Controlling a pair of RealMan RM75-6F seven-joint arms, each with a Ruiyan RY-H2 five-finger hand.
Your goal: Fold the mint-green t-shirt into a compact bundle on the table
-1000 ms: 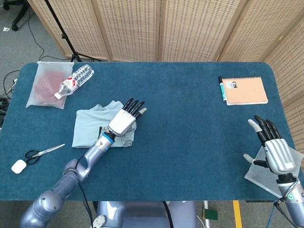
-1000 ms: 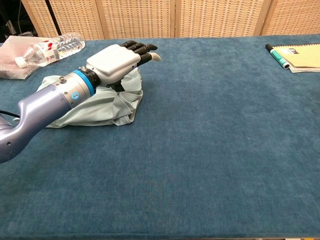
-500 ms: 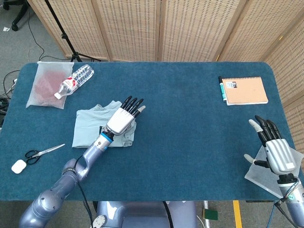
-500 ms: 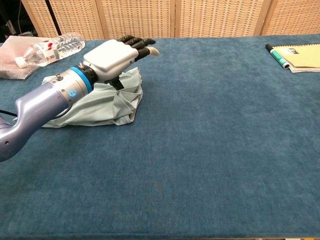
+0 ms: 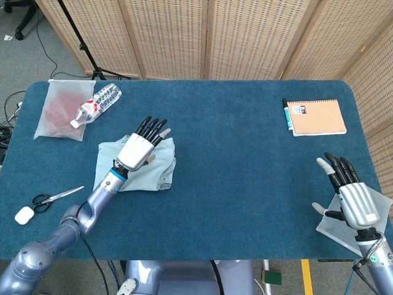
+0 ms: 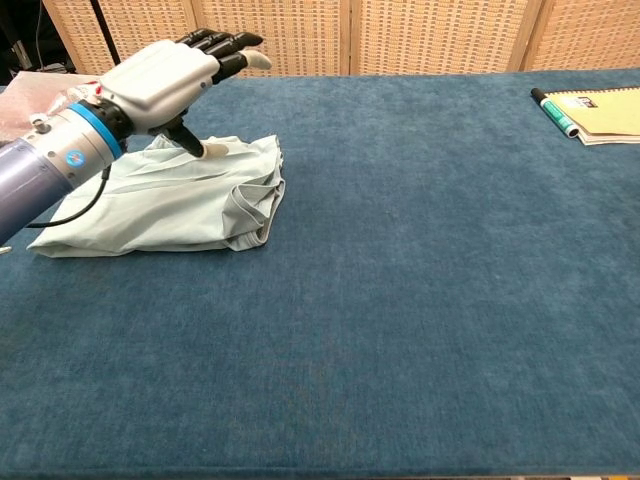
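Our left hand [image 6: 160,75] hovers over the folded mint-green t-shirt [image 6: 170,200], fingers [image 6: 222,45] spread, gripping nothing. Only the head view shows our right hand [image 5: 350,196], fingers apart and empty.

blue table [image 5: 245,184], t-shirt [image 5: 144,169], notebook [image 5: 318,117], scissors [image 5: 52,198]

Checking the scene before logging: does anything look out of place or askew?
Only one thing: the t-shirt fold is uneven, its right edge bunched and wrinkled. The left hand hovers open above it; the right hand is idle.
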